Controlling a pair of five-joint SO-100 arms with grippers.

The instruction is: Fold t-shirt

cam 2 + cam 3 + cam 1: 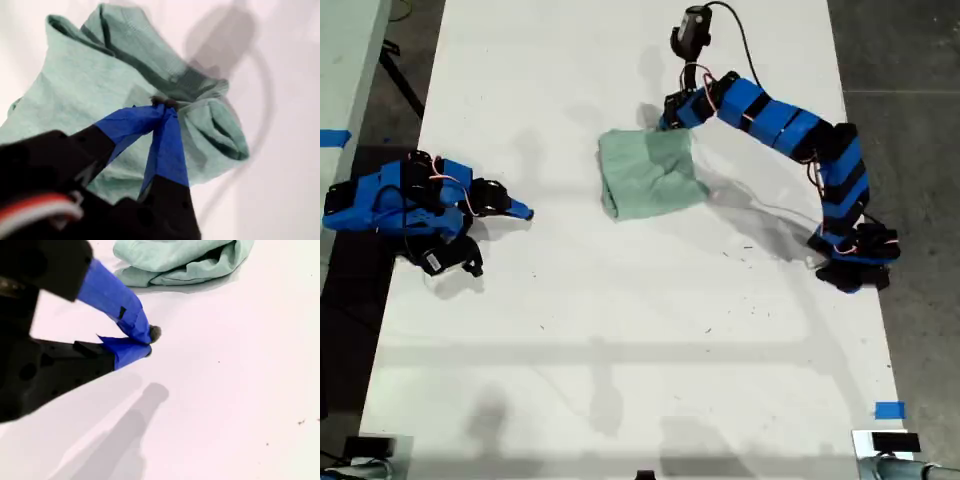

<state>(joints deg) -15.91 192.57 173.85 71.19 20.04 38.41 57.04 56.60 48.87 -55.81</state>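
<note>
**Folded shirt mid-table, one arm at its corner**

Exterior view: the t-shirt (pixel 650 173) lies bunched into a rough folded square on the white table (pixel 620 330), a little above centre. The arm based at the exterior view's right stretches across the table, elbow raised, and brings my first gripper (pixel 667 121) down at the shirt's upper right corner. The other arm sits folded low at the exterior view's left, my second gripper (pixel 519 212) pointing toward the shirt and well apart from it. A scrap of blue tape (pixel 889 410) marks the table near the lower right edge.

First wrist view: my first gripper (pixel 163 104) has its blue-taped jaws clenched tip to tip, right over a crumpled fold of the t-shirt (pixel 90 80); whether cloth is pinched between them I cannot tell.

Second wrist view: my second gripper (pixel 149 342) hangs just over bare table, jaws nearly together with nothing between them. The t-shirt (pixel 180 260) lies beyond.
</note>
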